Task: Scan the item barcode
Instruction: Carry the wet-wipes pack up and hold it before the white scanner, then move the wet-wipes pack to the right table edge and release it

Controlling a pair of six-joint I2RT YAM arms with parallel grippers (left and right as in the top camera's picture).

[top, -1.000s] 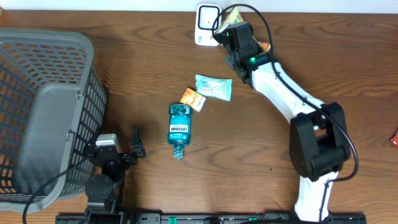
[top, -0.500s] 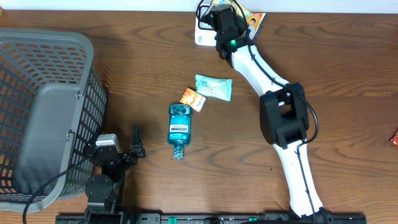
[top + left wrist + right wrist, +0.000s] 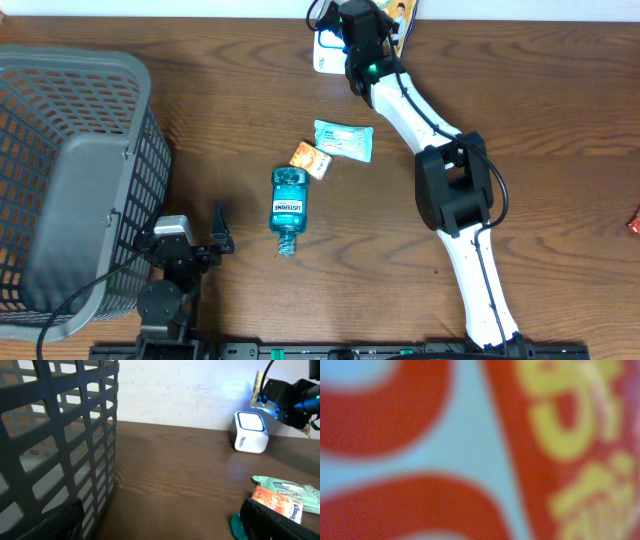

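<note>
Right now the right claw point(image 3: 383, 18) is pinching the snack packet point(image 3: 403, 10) just above and beside the scanner point(image 3: 322, 54), while the left claw point(image 3: 222, 232) is sitting spread wide, well away from it.

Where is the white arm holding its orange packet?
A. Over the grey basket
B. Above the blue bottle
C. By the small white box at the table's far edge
C: the packet hangs beside the white box at the far edge, gripped in the right jaws.
</note>
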